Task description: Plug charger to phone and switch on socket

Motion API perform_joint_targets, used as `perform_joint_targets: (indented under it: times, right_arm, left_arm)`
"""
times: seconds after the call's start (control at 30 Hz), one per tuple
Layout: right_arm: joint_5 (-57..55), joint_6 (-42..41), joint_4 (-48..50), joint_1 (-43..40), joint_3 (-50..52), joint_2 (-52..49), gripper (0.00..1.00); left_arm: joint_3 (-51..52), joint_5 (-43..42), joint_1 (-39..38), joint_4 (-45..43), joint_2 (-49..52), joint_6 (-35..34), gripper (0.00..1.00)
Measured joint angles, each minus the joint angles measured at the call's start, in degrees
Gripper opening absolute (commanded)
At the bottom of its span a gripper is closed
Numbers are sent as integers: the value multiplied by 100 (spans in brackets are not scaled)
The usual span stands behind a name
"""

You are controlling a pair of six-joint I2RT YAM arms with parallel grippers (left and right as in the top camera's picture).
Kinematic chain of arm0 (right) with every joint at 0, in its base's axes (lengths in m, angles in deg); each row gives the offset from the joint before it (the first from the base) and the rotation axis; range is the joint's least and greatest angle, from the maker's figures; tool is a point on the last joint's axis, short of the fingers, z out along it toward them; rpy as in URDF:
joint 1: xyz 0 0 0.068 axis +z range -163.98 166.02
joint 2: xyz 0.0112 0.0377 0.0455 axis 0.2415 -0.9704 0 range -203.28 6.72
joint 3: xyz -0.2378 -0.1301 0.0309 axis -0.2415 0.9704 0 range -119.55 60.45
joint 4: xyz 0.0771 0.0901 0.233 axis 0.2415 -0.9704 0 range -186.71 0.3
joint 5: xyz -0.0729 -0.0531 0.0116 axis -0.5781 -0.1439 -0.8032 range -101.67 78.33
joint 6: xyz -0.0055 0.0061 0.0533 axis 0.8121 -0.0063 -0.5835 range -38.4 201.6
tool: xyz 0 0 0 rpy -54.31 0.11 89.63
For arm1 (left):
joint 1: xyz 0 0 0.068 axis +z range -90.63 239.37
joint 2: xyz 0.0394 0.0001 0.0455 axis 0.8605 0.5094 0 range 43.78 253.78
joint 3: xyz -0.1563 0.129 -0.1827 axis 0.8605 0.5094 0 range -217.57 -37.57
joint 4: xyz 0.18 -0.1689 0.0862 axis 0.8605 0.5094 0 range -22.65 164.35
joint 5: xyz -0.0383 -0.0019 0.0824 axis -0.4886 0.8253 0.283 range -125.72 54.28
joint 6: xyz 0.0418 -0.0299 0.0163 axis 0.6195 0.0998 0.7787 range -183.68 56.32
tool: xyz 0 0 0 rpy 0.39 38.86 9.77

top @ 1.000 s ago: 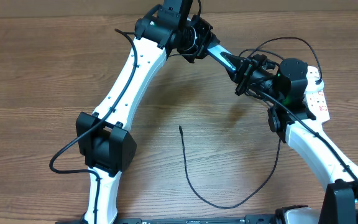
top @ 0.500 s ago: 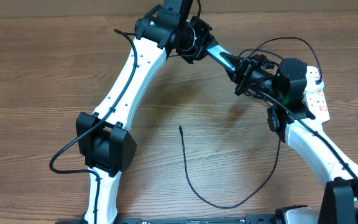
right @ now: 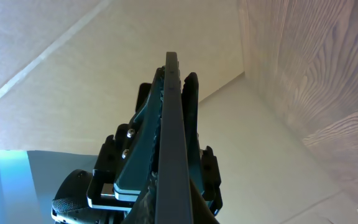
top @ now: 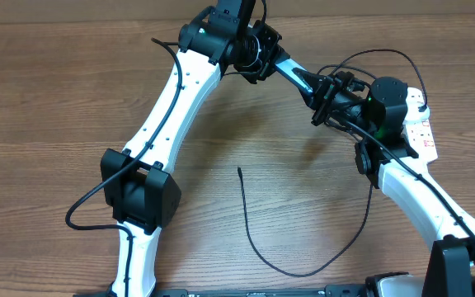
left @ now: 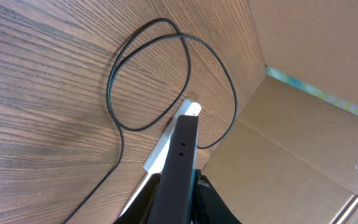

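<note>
Both grippers meet at the phone point(top: 293, 76), which is edge-on above the bench point(top: 56, 99), slightly right of centre. The right gripper point(top: 326, 97) has its jaws clenched on the phone. The left gripper point(top: 264, 56) is at the other end, grip can't tell. The charger point(top: 243, 198) lies loose mid-bench, tip free. The socket point(top: 421, 132) is far right, its red marks unreadable.

A slim dark grey phone point(right: 171, 143) stands edge-on up the centre, a black right gripper flanking it, with wood-grain worktop point(right: 316, 74) at right.
</note>
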Motion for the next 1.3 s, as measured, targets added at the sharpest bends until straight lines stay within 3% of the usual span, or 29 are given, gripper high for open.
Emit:
perform_joint_targets:
  times: [0.77,0.9,1.2,1.3]
  right_arm:
    - [0,0,35,-2,0,0,10]
    - [42,0,59,2,0,0,22]
    - [203,4,122,20,0,0,23]
    - [203,2,127,24,0,0,31]
  left_arm:
    - [0,0,0,24,0,-63,4]
    - [0,20,0,61,0,-76,4]
    - [0,68,-2,103,0,-85,4]
    - [0,74,0,105,0,-85,4]
